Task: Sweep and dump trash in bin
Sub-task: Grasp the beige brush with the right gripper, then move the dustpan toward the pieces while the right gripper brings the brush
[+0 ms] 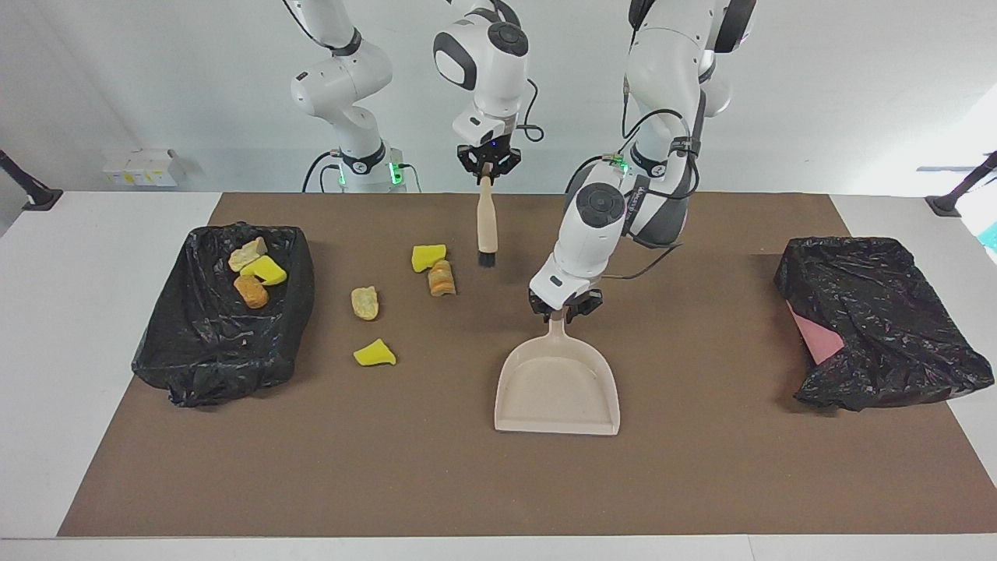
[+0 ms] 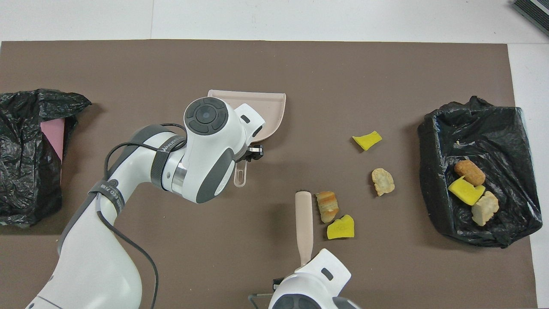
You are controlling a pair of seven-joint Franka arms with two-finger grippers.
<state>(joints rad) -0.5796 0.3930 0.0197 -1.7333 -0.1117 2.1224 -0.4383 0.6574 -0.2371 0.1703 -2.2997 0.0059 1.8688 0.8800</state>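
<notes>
while left gripper (image 1: 562,313) jaws stand part open around dustpan (image 1: 558,389) handle, right gripper (image 1: 487,165) jaws hold brush (image 1: 487,226) beside trash (image 1: 441,277)

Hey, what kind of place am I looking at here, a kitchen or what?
Most likely a robotics lab, not a kitchen: two white arms share a brown-matted table, the left gripper on a dustpan, the right gripper holding a brush beside staged scraps.

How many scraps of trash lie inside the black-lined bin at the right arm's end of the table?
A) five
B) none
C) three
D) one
C: the black-lined bin holds three scraps, a tan lump, a yellow chunk and a brown lump.
</notes>
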